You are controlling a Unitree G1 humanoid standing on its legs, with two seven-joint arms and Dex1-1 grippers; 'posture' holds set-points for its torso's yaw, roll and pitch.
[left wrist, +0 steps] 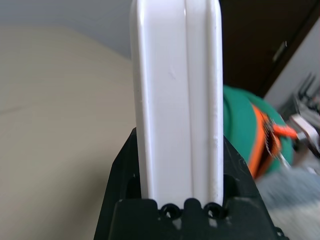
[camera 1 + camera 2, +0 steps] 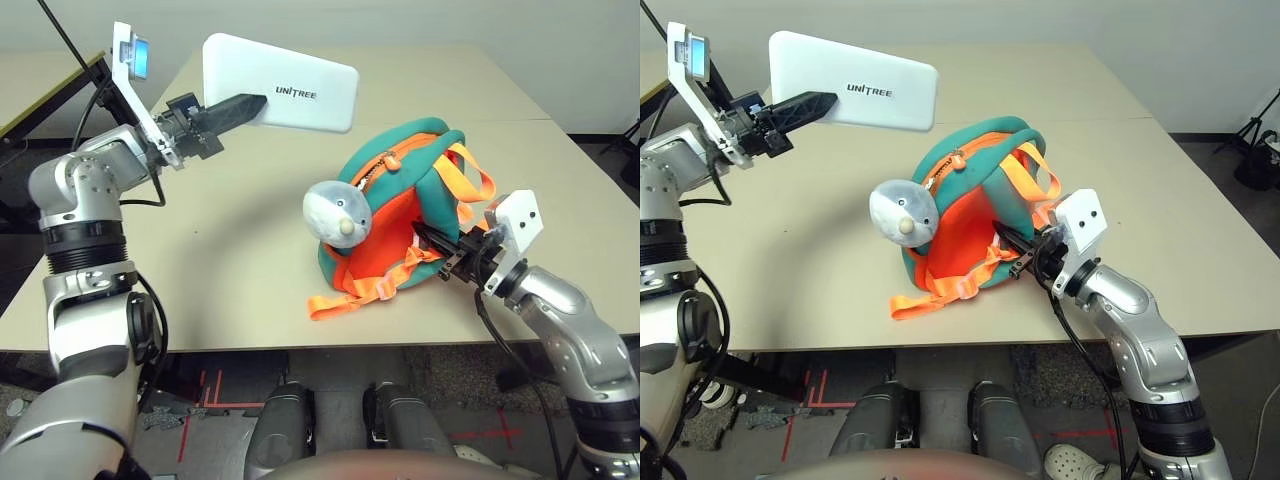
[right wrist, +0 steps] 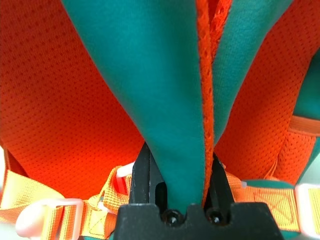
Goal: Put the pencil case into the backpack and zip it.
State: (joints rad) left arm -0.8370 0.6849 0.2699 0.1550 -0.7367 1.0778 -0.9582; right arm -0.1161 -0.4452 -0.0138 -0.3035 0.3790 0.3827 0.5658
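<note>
From my head camera, my left gripper (image 2: 238,110) holds the pencil case (image 2: 282,83) in the air above the far left part of the table (image 2: 230,250), its two black fingers clamped on one short end so that the white case sticks out level toward the right, its "UNITREE" lettering facing the camera. The case hangs well clear of the tabletop and up and to the left of the backpack (image 2: 400,205), not touching it. My left wrist camera adds what the head views cannot give — the case seen edge-on, a narrow white slab with a seam down its middle, standing between my two fingers (image 1: 122,165), which press on its two broad faces; a slice of the teal and orange bag (image 1: 245,130) shows blurred beyond it. The backpack lies on the table near the front edge, orange back panel toward me, teal rim on top with its zip running along it, the grey-and-white plush toy (image 2: 337,213) at its left side and orange straps (image 2: 365,290) trailing toward the table edge. My right gripper (image 2: 448,258) meets the bag's right side low down. My right wrist camera shows the detail hidden there — my fingers closed on a fold of teal fabric (image 3: 170,120) with orange edging, the orange mesh panel on either side.
</note>
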